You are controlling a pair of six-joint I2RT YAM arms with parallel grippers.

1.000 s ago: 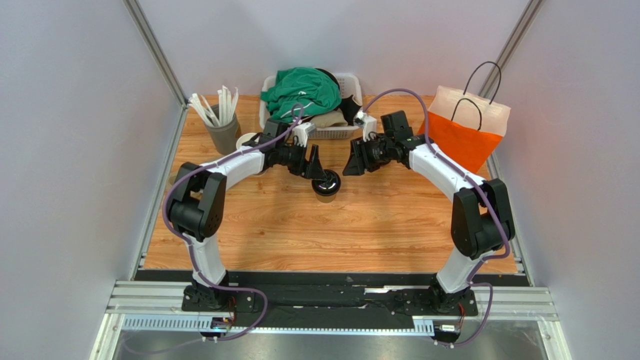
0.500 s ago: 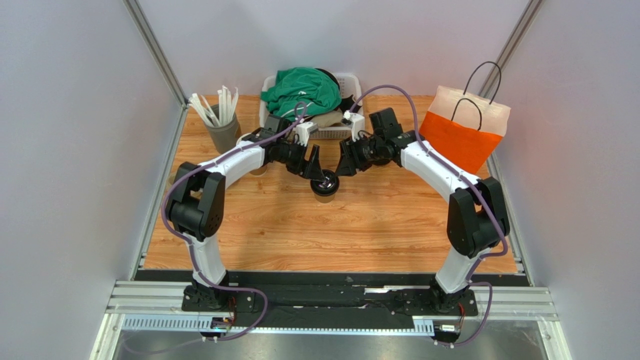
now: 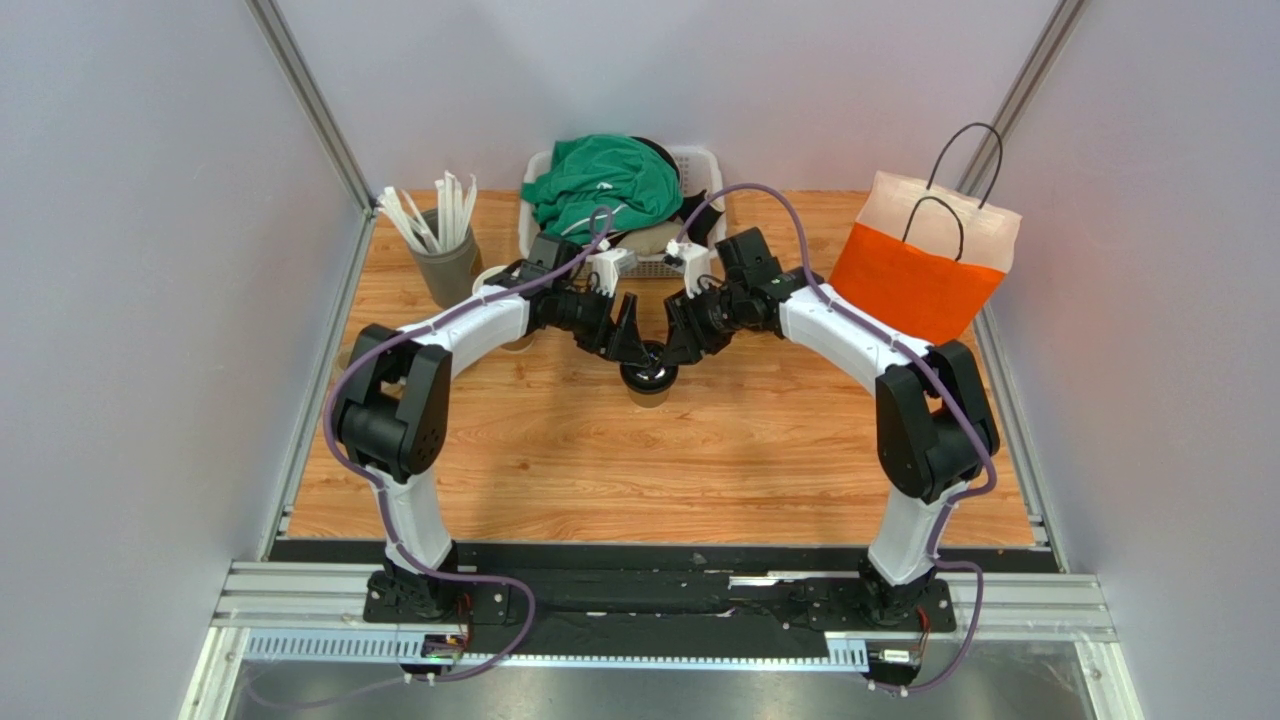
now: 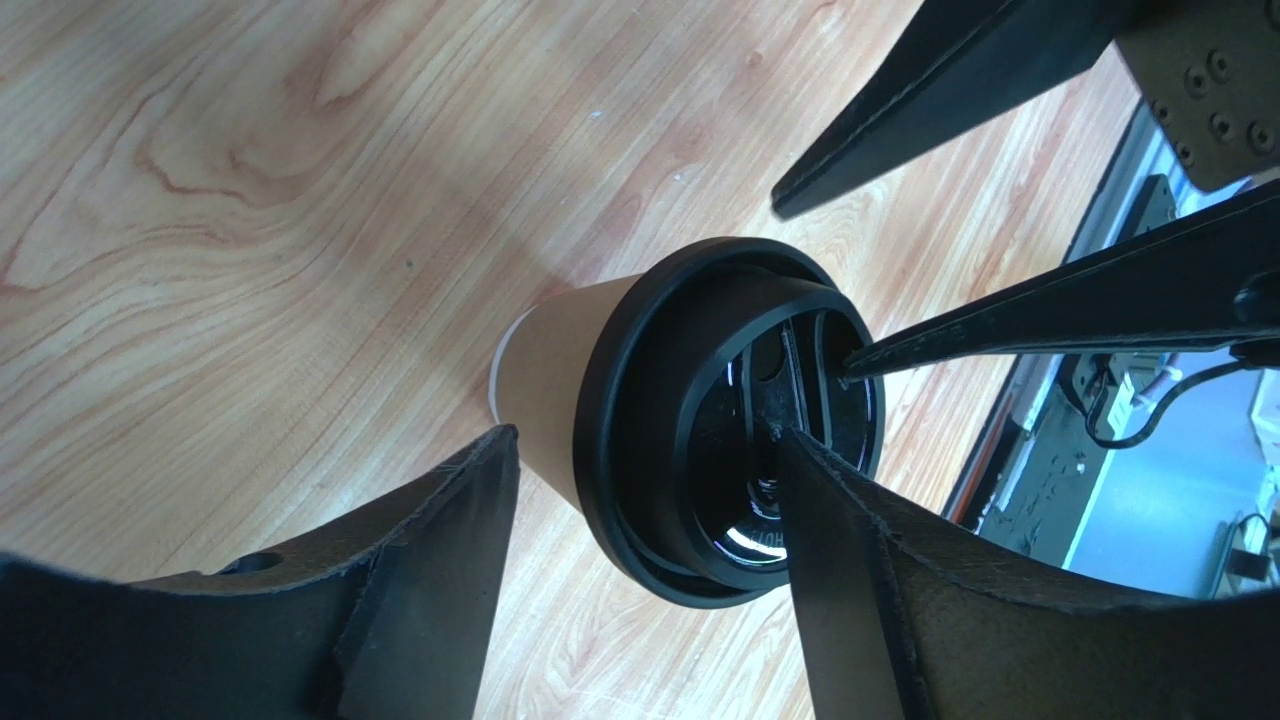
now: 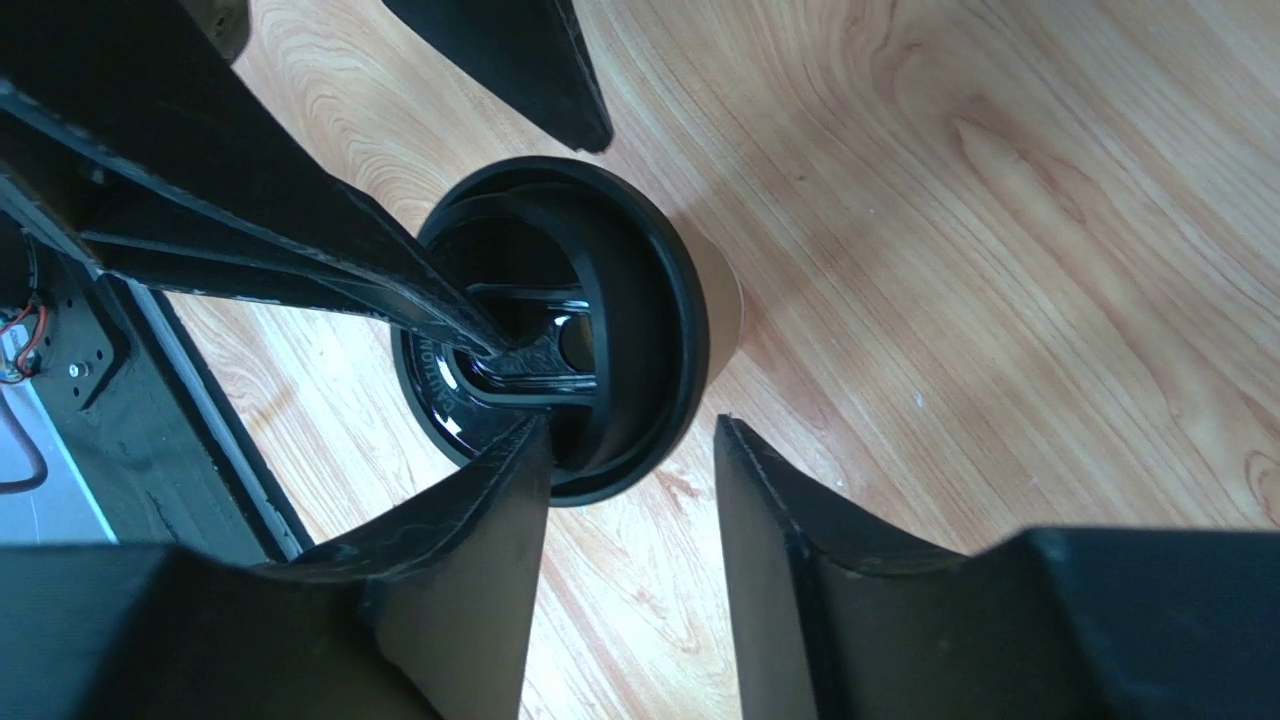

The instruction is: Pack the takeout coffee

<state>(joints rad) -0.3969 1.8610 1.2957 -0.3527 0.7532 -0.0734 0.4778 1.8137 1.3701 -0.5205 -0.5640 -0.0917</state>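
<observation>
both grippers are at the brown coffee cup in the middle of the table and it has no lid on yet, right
Not quite. The coffee cup already has its black lid on, as both wrist views show. The rest stands: the left gripper and right gripper are both at it, jaws open, in the middle of the table.

I read the takeout coffee (image 3: 652, 377) as a small brown kraft paper cup, closed by a round black plastic lid (image 4: 676, 450), standing upright on the wooden counter (image 3: 601, 465) near its middle, slightly toward the far side.
</observation>
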